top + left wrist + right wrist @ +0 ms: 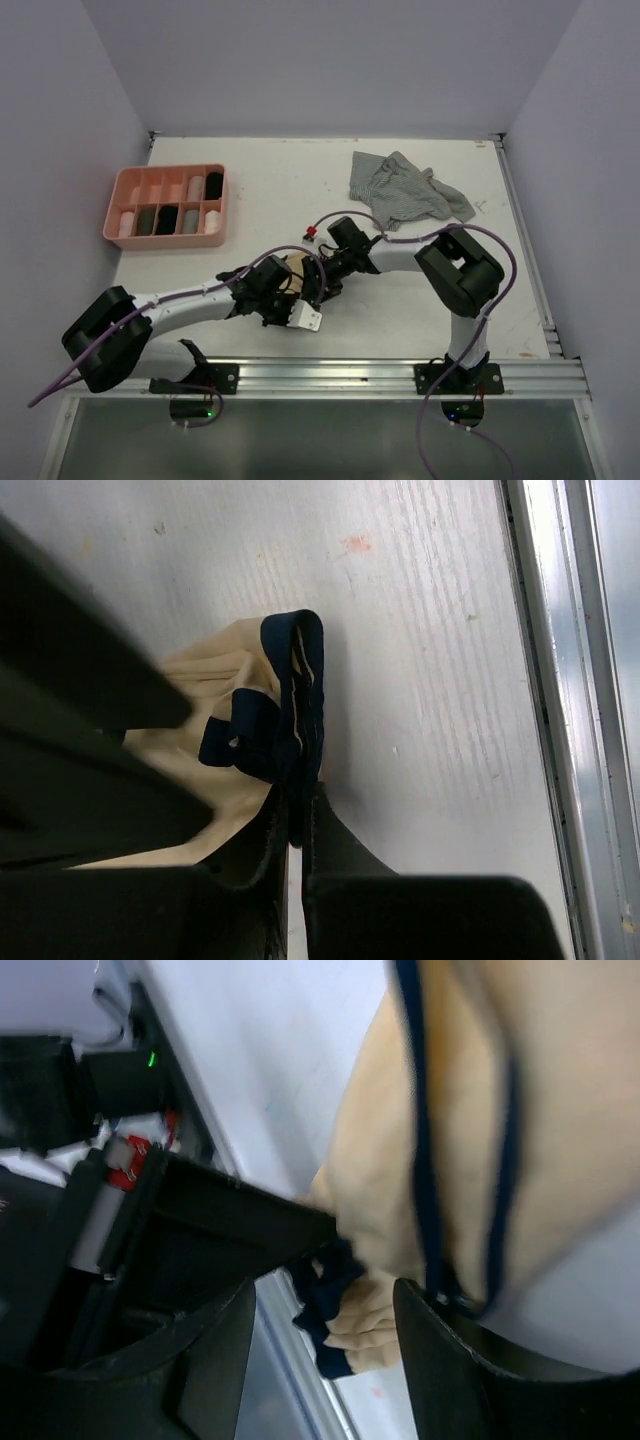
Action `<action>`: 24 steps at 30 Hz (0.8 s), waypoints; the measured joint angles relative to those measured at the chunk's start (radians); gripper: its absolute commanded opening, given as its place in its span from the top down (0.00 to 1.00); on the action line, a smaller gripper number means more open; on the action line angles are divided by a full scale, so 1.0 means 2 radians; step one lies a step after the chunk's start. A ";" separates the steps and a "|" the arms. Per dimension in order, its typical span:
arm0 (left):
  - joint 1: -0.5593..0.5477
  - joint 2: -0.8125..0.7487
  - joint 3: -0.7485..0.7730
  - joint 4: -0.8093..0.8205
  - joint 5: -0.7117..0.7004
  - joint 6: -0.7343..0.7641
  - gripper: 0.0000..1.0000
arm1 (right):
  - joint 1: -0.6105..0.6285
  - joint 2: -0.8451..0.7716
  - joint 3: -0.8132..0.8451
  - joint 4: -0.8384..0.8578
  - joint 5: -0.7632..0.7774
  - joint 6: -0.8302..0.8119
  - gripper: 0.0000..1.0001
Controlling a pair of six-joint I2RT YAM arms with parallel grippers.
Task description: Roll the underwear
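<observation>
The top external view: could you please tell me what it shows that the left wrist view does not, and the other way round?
Only the top external view shows the pink tray holding rolled pieces, and the grey striped underwear lying loose at the far right. Only the left wrist view shows the left tool shut on the dark blue trim of the beige underwear. Both show that beige garment and the white table.

Pink compartment tray [168, 169] sits far left — on white table [280, 200].
</observation>
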 measured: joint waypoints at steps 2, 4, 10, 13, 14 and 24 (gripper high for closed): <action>0.006 0.017 0.015 -0.009 0.014 0.001 1.00 | -0.017 -0.033 -0.004 -0.010 0.054 -0.003 0.37; 0.020 0.040 0.035 -0.025 0.036 0.004 1.00 | -0.037 -0.064 -0.006 -0.017 0.102 -0.005 0.37; 0.097 0.138 0.120 -0.118 0.130 0.027 1.00 | -0.061 -0.186 -0.040 -0.046 0.219 -0.013 0.40; 0.126 0.197 0.171 -0.178 0.169 0.041 1.00 | -0.058 -0.263 -0.066 -0.059 0.252 -0.031 0.48; 0.132 0.220 0.191 -0.200 0.181 0.044 1.00 | -0.057 -0.288 -0.074 -0.063 0.257 -0.039 0.50; 0.191 0.437 0.358 -0.427 0.294 0.096 1.00 | 0.070 -0.411 -0.126 -0.111 0.339 -0.153 0.43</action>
